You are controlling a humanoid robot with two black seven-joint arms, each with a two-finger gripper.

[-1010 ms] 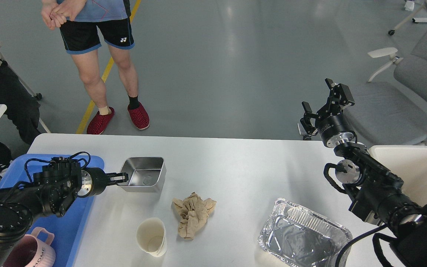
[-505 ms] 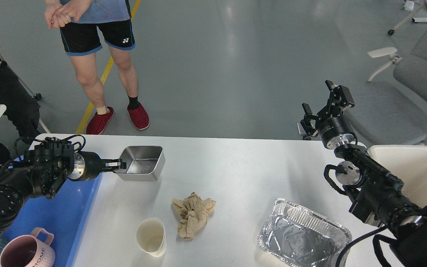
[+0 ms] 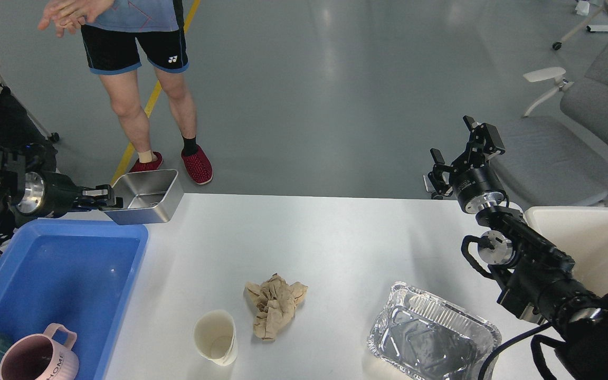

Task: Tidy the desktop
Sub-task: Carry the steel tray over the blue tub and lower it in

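desktop (image 3: pixel 304 237) | left gripper (image 3: pixel 104 196) clamps steel tin (image 3: pixel 145 198) (raised) | right gripper (image 3: pixel 462 145) spread

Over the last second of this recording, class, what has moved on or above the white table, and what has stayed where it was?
The left gripper, shut on the steel container, has carried it up and leftward, off the desktop towards the blue tray. The right gripper, paper cup, crumpled paper and foil tray stayed put.

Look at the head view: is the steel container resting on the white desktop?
No. The left tool holds the steel container by its rim, lifted above the desktop near the blue tray.
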